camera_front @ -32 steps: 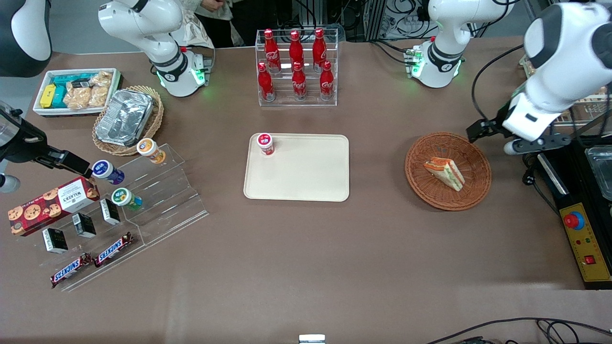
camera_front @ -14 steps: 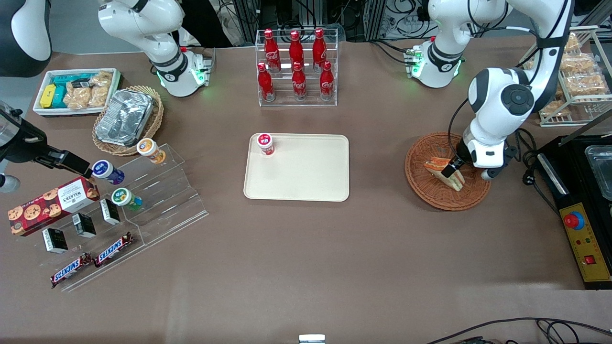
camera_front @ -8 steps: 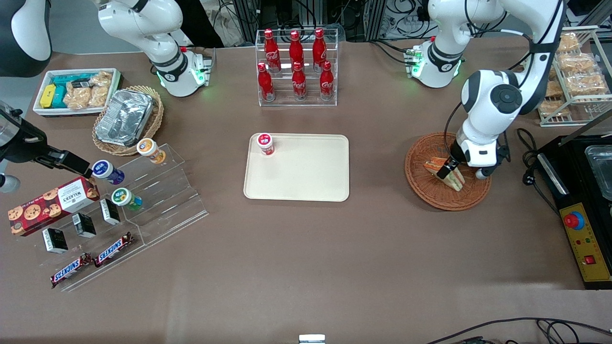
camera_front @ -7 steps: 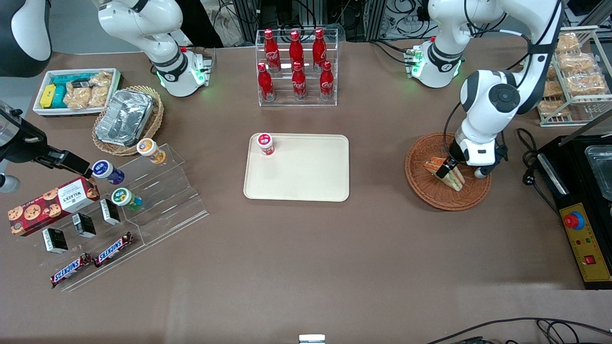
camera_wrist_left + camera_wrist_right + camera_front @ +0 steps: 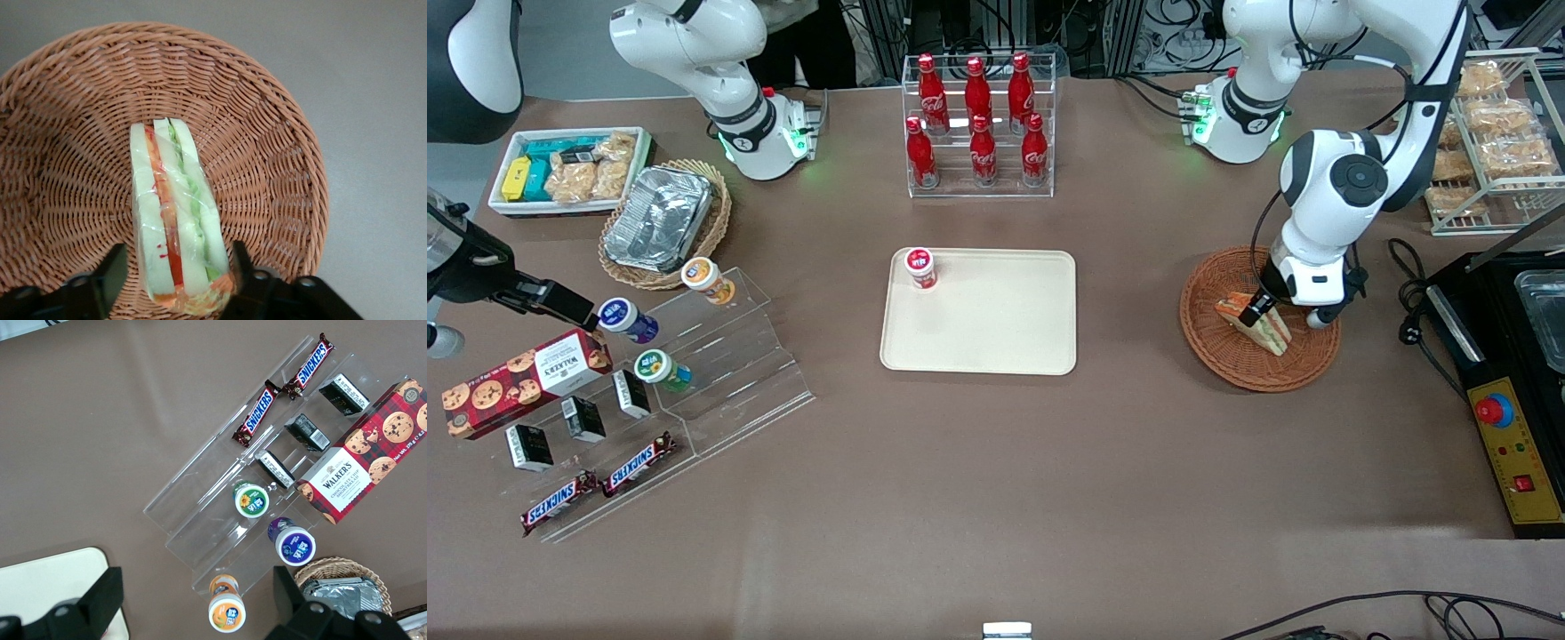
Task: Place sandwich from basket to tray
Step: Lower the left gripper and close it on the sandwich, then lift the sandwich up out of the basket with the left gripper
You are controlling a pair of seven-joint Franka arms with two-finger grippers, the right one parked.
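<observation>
One sandwich (image 5: 1254, 322), clear-wrapped, lying in the round reddish-brown basket (image 5: 1218, 342) toward the working arm's end of the desk (image 5: 996, 480), cut edge with orange, red and green layers showing. Lowered over it, the gripper (image 5: 1261, 309), fingers (image 5: 112, 275) apart and straddling the wedge's thick end, one to each side of the bread, with a sliver of gap visible on either flank in the wrist view; not clamped, sandwich resting on the wicker. Near the middle of the desk, well apart from the basket, the cream tray (image 5: 996, 329), flat, bare but for one small red-lidded cup (image 5: 919, 267) standing in the tray corner farthest from the front camera on the parked arm's side. Farther from the camera than the tray, a clear rack of six red cola bottles (image 5: 978, 124). Toward the parked arm's end: a pale wicker basket holding a foil container (image 5: 660, 218), a white box of snacks (image 5: 565, 169), a clear stepped stand (image 5: 720, 356) with small lidded cups, a red cookie box (image 5: 520, 378) and two chocolate bars (image 5: 600, 487) close to the desk edge nearest the camera. By the working arm's corner, a wire rack of bagged snacks (image 5: 1494, 133).
</observation>
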